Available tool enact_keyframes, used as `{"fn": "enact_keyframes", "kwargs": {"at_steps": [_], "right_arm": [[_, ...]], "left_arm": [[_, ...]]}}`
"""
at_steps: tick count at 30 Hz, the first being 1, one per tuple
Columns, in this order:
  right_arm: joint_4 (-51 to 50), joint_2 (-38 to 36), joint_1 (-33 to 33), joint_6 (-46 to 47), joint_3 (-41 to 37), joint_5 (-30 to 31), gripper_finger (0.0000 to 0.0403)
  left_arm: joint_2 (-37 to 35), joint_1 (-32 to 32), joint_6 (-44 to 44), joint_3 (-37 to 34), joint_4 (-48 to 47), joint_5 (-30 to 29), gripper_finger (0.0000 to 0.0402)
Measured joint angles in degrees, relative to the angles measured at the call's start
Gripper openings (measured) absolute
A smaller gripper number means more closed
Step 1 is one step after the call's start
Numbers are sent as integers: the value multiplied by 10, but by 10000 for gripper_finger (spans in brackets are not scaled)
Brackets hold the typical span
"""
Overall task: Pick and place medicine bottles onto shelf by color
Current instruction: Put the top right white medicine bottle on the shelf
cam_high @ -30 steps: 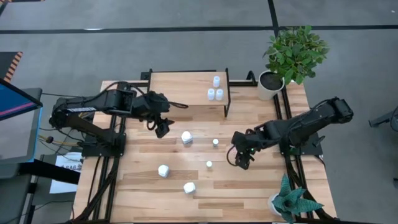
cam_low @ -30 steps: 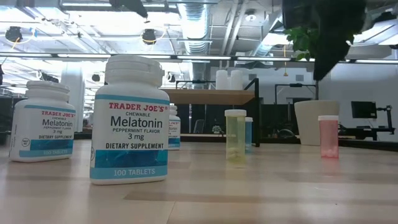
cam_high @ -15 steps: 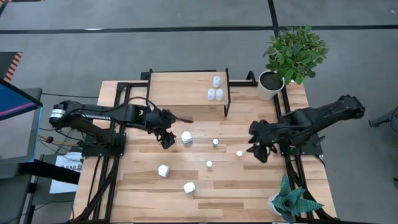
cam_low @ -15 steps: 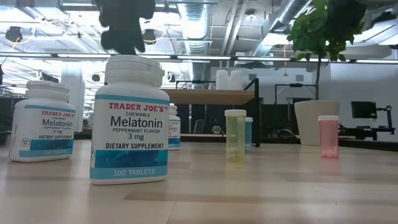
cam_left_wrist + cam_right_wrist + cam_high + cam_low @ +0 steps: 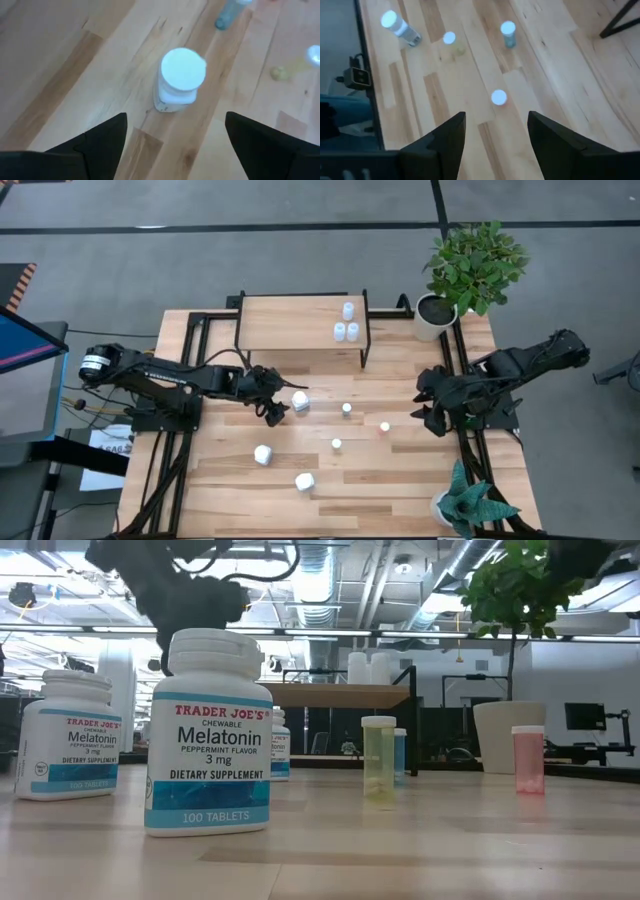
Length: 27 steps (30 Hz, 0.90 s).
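Three bottles (image 5: pixel 345 325) are already set on the shelf (image 5: pixel 290 322). The left gripper (image 5: pixel 276 411) is newly brought beside a white bottle (image 5: pixel 299 400), jaws spread, nothing grasped. The right gripper (image 5: pixel 432 420) is pulled back, apparently released and empty; pickup looks imminent.

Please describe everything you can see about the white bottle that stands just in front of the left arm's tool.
The white bottle is a chunky, plastic-looking container with a round white cap wider than its neck and a printed label on its side. It stands upright on the wooden table, in front of the shelf. The left tool is beside it, with open fingers on either side of its line of approach, but not touching it. Nothing else touches it.
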Motion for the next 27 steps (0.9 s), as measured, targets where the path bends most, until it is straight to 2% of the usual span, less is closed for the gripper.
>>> {"fn": "enact_keyframes", "kwargs": {"at_steps": [4,8,13,17,22,27], "right_arm": [[-24,0,0,0,0,0,233],[-35,0,0,0,0,0,233],[-47,0,0,0,0,0,233],[-45,0,0,0,0,-1,233],[-47,0,0,0,0,-1,233],[-52,0,0,0,0,-2,233]], "left_arm": [[0,-3,4,-38,56,-31,327],[18,-11,7,-50,80,-36,323],[99,-21,27,-41,135,-47,321],[151,-16,38,-10,128,-83,320],[188,-9,40,34,141,-38,320],[215,-9,59,63,141,-29,320]]}}
